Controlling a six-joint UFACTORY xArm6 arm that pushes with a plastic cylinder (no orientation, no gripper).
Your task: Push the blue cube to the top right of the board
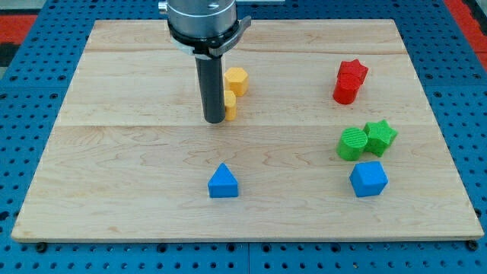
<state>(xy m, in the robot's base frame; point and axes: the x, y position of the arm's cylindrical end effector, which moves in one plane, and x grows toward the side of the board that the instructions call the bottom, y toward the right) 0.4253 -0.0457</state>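
Note:
The blue cube (368,179) sits on the wooden board (137,152) at the lower right, just below two green blocks. My tip (214,120) is left of the board's centre, far to the cube's upper left. It stands right beside a small yellow block (229,106) that it partly hides. The tip touches no blue block.
A yellow hexagonal block (237,80) lies just above the tip's right. A blue triangular block (223,182) lies below the tip. A green cylinder (351,144) and green star (380,137) sit above the cube. A red star (352,72) and red cylinder (345,90) are at upper right.

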